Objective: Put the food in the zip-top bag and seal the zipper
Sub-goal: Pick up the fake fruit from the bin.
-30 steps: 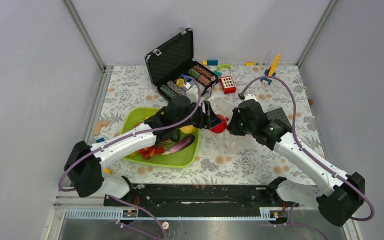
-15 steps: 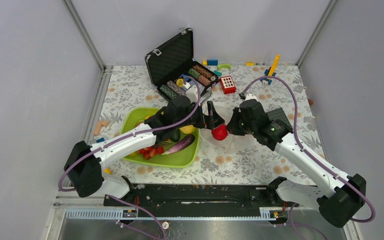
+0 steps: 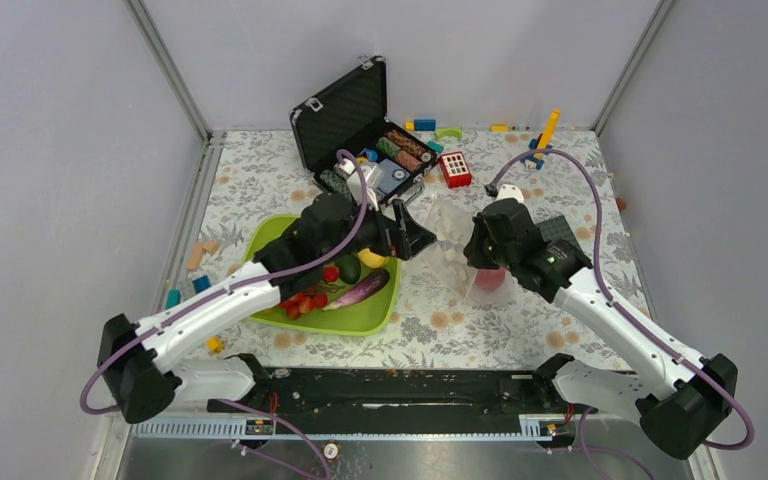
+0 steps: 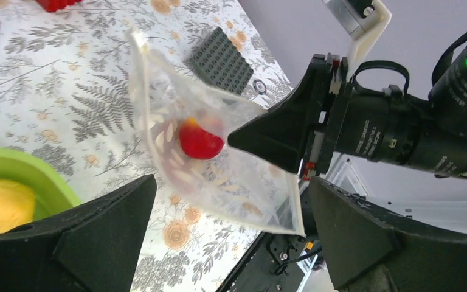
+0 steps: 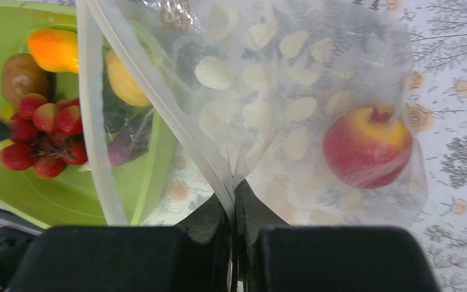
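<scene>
The zip-top bag [image 5: 267, 91], clear with white dots, hangs from my right gripper [image 5: 234, 204], which is shut on its mouth edge. The pale zipper [image 5: 94, 115] runs along the open mouth. A red apple [image 5: 365, 149] lies inside the bag [image 4: 231, 176], where it shows as a red ball [image 4: 199, 141]. My left gripper [image 4: 231, 201] is open and empty just left of the bag [image 3: 455, 245], above the green tray's right end. More food sits in the tray [image 3: 360, 320]: a red berry cluster [image 3: 303, 300], a purple eggplant [image 3: 360, 290], a yellow fruit [image 3: 373, 258] and an orange fruit [image 5: 51, 48].
An open black case [image 3: 350, 115] with poker chips stands behind the tray. A red block [image 3: 455, 168] and small building blocks lie at the back. A grey studded plate [image 4: 222, 58] lies right of the bag, under my right arm. Metal frame posts edge the table.
My left gripper opened and let go of the red apple, which dropped into the bag. The left arm then rose a little. The right gripper kept its hold on the bag.
</scene>
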### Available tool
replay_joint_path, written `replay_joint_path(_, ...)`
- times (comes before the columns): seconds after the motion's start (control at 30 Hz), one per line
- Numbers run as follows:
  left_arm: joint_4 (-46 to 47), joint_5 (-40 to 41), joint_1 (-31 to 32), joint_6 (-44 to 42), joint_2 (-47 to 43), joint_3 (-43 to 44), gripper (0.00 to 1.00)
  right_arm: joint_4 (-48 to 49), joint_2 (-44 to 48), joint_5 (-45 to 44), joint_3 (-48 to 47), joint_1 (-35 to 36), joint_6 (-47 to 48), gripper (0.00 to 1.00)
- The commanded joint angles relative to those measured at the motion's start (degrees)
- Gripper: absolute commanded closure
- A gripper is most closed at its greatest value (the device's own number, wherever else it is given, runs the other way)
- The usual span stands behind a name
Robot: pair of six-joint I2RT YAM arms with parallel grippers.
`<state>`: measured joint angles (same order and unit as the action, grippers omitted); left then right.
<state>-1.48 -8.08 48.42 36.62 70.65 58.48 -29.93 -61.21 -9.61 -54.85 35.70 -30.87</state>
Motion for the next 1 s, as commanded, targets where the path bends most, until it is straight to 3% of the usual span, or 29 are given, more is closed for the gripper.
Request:
replay_joint_path(0.0, -7.13, 8.73, 0.03, -2.49, -5.82, -0.92, 0.01, -3.25, 0.26, -5.60, -4.19, -0.37, 3.57, 0.93)
replay_joint_path(0.13, -18.08, 20.40, -0.68, -1.71, -8.07, -1.44, 0.01, -3.31, 0.28, -7.74, -4.24, -0.38, 4.64, 0.93)
replay_joint_path(0.33, -29.12, 23.67, -4.94, 2.30, -10.69, -5.43, 0.01, -3.20, -0.86, -8.73, -3.91, -0.42, 5.56, 0.94)
replay_joint_path(0.6, -43.19, 34.24, -11.50, 13.87, -14.89, -9.57, 0.01, -1.62, -2.57, -7.41, -3.11, -0.49, 6.21, 0.95)
replay_joint_path(0.73, -45.46, 34.36, -15.45, 18.72, -16.09, -11.04, 0.01, -1.62, -3.74, -6.61, -3.18, -0.46, 6.59, 0.95)
replay_joint_path(0.97, -46.16, 32.25, -15.99, 27.72, -19.85, -11.80, 0.01, -1.56, -4.68, -6.58, -2.98, -0.82, 6.88, 0.96)
